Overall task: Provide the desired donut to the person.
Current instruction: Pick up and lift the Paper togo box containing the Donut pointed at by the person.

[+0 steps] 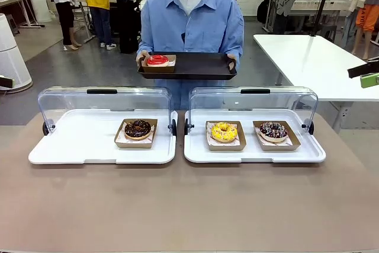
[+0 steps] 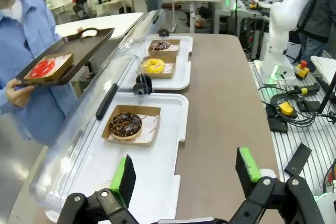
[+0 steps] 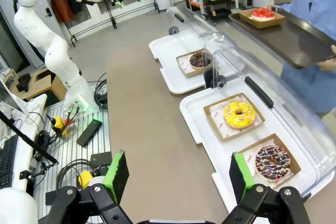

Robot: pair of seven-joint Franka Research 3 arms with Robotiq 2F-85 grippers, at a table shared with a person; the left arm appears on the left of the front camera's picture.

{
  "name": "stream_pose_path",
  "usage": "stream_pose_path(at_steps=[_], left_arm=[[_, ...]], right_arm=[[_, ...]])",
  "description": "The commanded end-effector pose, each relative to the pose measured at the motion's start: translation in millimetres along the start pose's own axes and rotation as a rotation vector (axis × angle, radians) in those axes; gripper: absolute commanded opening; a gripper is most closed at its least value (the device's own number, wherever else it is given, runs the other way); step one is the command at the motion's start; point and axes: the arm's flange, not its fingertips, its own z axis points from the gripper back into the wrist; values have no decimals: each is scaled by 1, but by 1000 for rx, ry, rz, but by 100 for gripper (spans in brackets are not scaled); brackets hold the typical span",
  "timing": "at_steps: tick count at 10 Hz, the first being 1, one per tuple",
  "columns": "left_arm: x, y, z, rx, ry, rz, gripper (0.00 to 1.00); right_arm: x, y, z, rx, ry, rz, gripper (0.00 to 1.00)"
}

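Far left and far right, the left gripper (image 2: 186, 170) and right gripper (image 3: 178, 170) stand spread, empty; top centre, the person (image 1: 189, 25) holds a tray (image 1: 198, 68) bearing a red donut (image 1: 157, 60).

Glossy red ring donut (image 1: 157, 60), black plastic serving tray (image 1: 201, 67), yellow-iced ring donut (image 1: 224, 131), chocolate donut with multicoloured sprinkles (image 1: 273, 130), dark chocolate-crumb donut (image 1: 138, 128), white display trays (image 1: 77, 140), person in light blue button-up shirt (image 1: 207, 25)

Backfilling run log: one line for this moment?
person: holds flat black tray with red-glazed donut; left white plastic tray: chocolate donut; right white plastic tray: yellow donut, multicolour-sprinkled donut; left pincer: open; right pincer: open
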Motion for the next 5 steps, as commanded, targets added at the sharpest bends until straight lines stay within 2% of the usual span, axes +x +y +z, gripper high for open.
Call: stream_pose_path(at_steps=[1, 5], left_arm=[[-5, 1, 2, 31, 12, 22, 100], [-5, 1, 2, 31, 12, 22, 100]], right_arm=[[1, 0, 0, 6, -17, 12, 100], [1, 0, 0, 6, -17, 12, 100]])
